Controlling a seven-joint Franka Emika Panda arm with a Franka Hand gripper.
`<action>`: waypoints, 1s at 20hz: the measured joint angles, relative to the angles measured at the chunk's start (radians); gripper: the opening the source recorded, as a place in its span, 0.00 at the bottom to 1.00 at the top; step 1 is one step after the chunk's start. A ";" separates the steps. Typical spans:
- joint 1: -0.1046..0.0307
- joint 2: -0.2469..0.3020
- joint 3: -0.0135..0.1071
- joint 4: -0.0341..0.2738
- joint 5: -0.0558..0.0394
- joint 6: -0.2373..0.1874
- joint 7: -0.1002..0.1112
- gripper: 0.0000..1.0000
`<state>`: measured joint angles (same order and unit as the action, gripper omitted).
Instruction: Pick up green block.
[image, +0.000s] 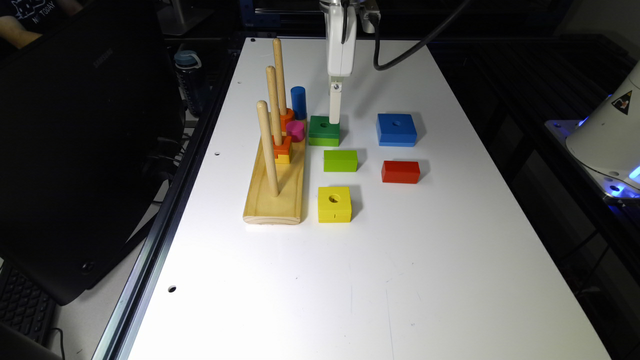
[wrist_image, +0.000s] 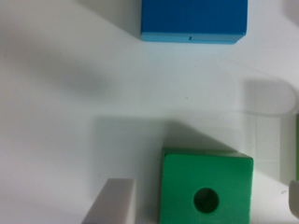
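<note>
The green block (image: 324, 131), a square with a dark green top, a lime lower layer and a round centre hole, lies on the white table (image: 350, 280) beside the wooden peg stand. My gripper (image: 335, 119) hangs straight down at the block's far corner on the exterior view's right, a little above the block's top. In the wrist view the green block (wrist_image: 205, 186) sits between my two fingers. One pale finger (wrist_image: 112, 203) stands off one side and the other shows at the picture's edge. The gripper (wrist_image: 203, 203) is open, with a gap on each side of the block.
The peg stand (image: 276, 185) with three tall pegs and small stacked pieces is close on the exterior view's left. A blue cylinder (image: 298, 102) and a pink piece (image: 296, 130) stand by it. A blue square block (image: 396, 129), a lime block (image: 340, 160), a red block (image: 400, 171) and a yellow block (image: 334, 204) lie nearby.
</note>
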<state>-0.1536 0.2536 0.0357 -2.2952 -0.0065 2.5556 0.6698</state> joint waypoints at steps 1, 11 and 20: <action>0.000 0.000 0.000 0.000 0.0000 0.000 0.000 1.00; 0.000 0.061 0.000 0.006 0.0000 0.066 0.000 1.00; 0.000 0.061 0.002 0.010 0.0000 0.066 0.000 1.00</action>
<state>-0.1537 0.3147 0.0373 -2.2850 -0.0064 2.6215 0.6698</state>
